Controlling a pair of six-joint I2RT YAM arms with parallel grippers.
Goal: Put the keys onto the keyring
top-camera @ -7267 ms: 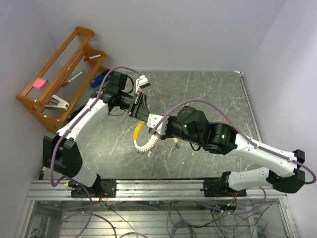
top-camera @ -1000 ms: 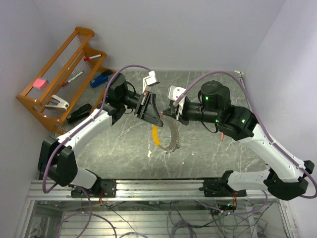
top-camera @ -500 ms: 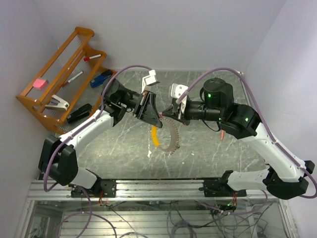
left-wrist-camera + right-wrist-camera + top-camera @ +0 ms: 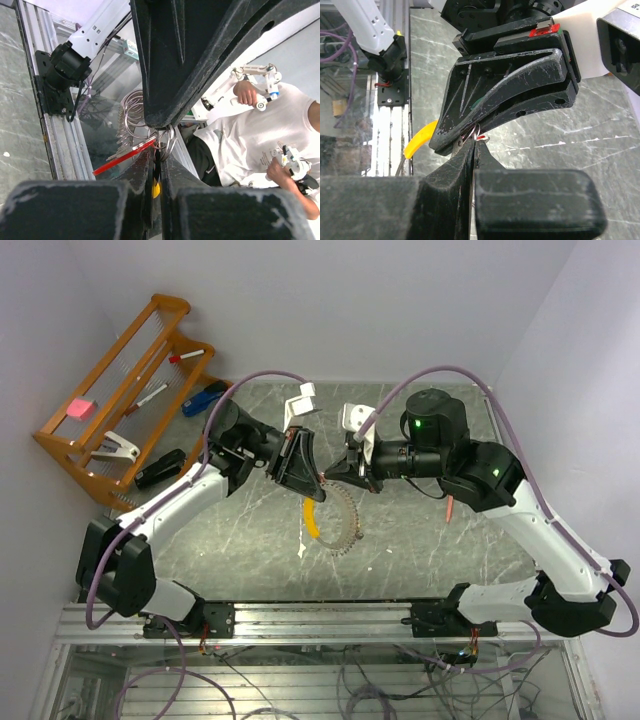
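- This is a robotics lab: a left arm (image 4: 175, 502) and a right arm (image 4: 545, 535) are bolted to an aluminium rail (image 4: 320, 617) at the edge of a marbled counter (image 4: 420, 540).
- Loose cables (image 4: 350, 680) tangle below the rail.
- A person in a white T-shirt (image 4: 245, 145) sits nearby, holding a white hand controller (image 4: 265, 85).
- Plain pale walls (image 4: 400, 310) box the counter in.

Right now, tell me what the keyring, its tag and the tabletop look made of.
The keyring: metal, probably steel; silvery, glinting coiled wire. The tag: likely plastic; smooth, uniformly yellow-orange, curved. The tabletop: marble-look, dark grey with white veins, slight sheen; real stone or printed laminate, can't tell.
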